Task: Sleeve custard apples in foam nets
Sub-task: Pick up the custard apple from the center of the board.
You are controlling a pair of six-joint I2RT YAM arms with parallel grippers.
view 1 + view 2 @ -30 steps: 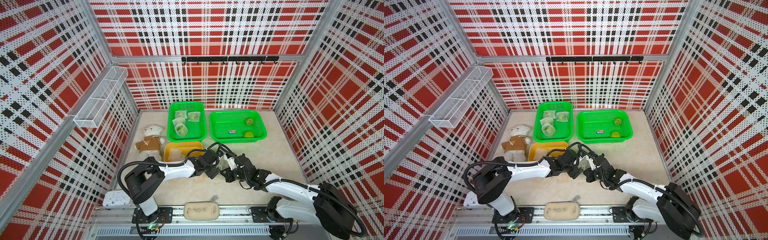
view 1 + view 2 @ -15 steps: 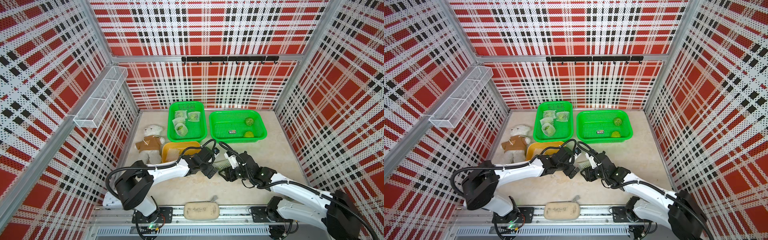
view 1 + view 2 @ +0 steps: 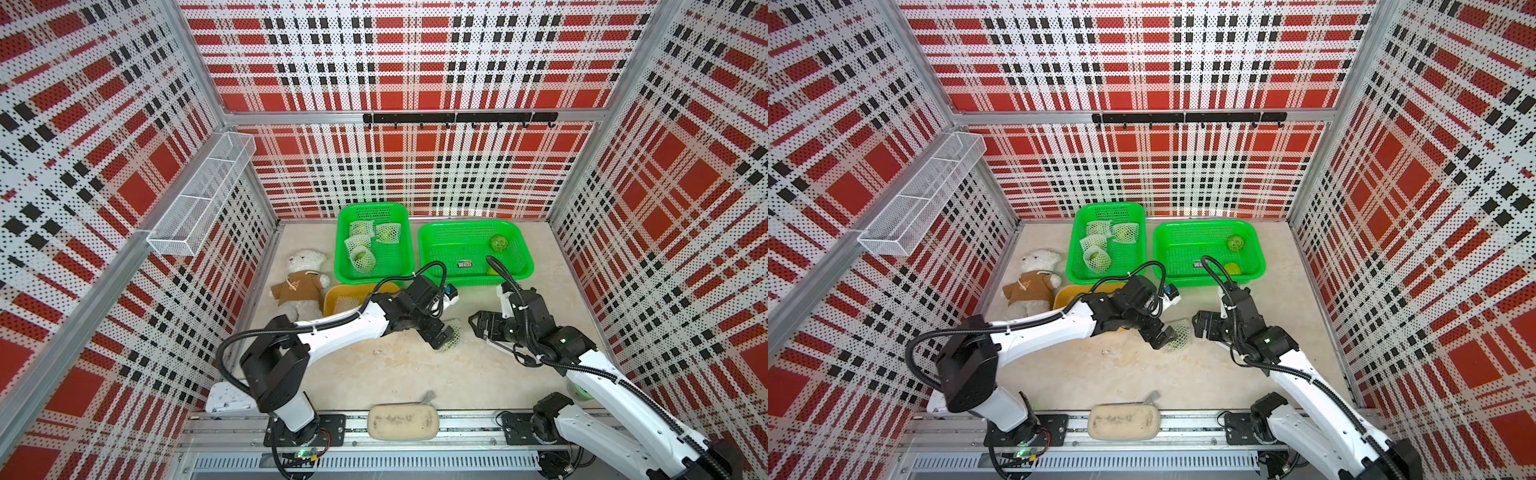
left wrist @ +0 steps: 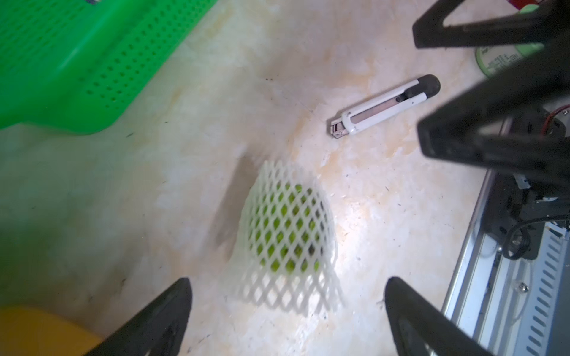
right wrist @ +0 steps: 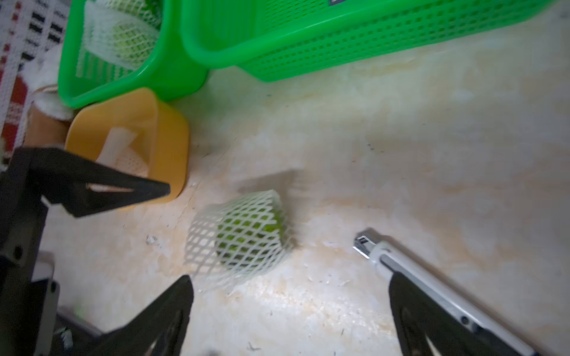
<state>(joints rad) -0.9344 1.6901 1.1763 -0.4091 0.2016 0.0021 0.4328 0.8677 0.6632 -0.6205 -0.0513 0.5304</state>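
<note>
A custard apple in a white foam net lies on the table between my two grippers, held by neither. My left gripper is open, its fingers either side of the sleeved fruit without touching it. To the right of the fruit, my right gripper is open and empty. The left green basket holds several sleeved fruits. Two bare custard apples sit in the right green basket. Spare foam nets lie in a yellow bin.
A white box cutter lies on the table near the right gripper. A plush bear sits at the left by the yellow bin. A beige pouch rests on the front rail. A wire shelf hangs on the left wall.
Both grippers have opened and drawn apart, the right arm pulling back to the right. The sleeved fruit they held between them now lies loose on the table.
</note>
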